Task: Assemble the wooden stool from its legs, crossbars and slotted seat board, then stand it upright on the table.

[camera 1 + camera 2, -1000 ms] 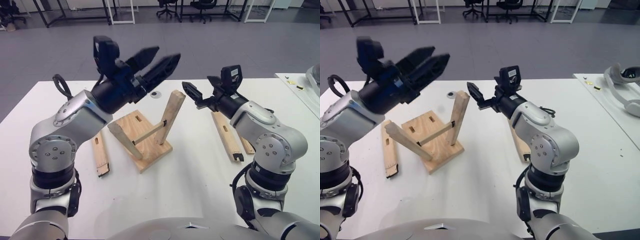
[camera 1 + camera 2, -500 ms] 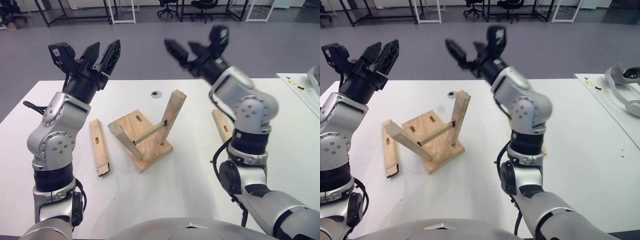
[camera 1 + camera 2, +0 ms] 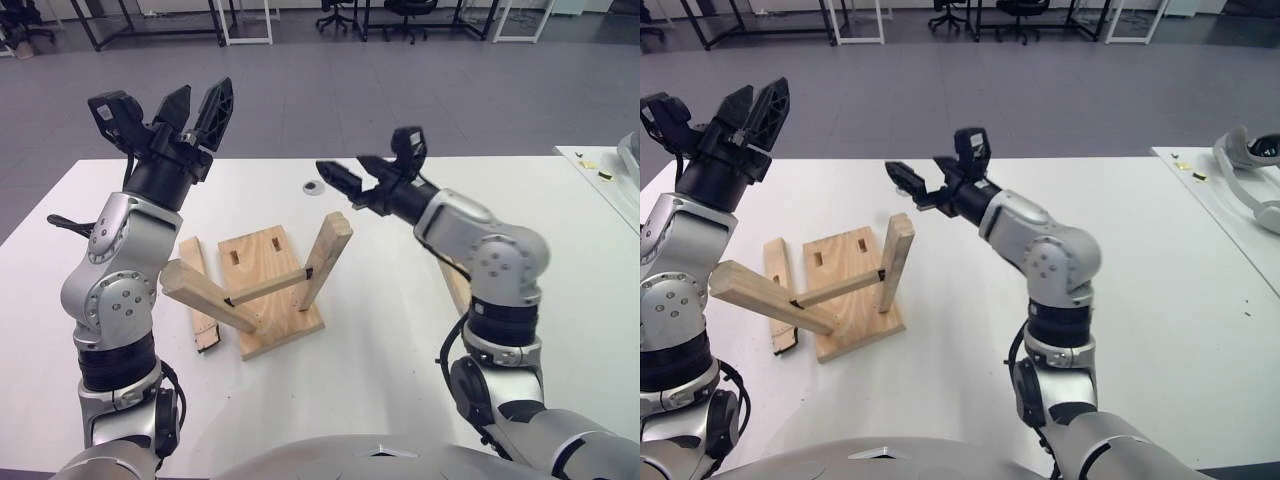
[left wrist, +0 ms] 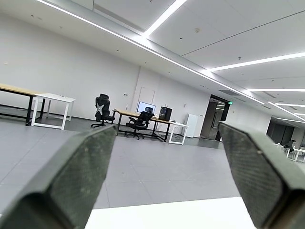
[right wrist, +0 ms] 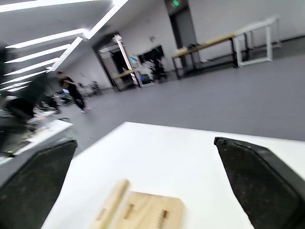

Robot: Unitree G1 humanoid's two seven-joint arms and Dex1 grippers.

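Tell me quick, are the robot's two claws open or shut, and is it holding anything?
Left gripper: open, holding nothing.
Right gripper: open, holding nothing.

We see the seat [image 3: 287, 322] flat below the right gripper [image 3: 342, 165], two legs [image 3: 326, 260] and crossbar [image 3: 266, 288] upward, a spare leg [image 3: 207, 330] alongside.

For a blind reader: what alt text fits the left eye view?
A pale wooden slotted seat board lies on a white table, with two wooden legs joined by a crossbar on it. The black left gripper and right gripper hover open above the table.
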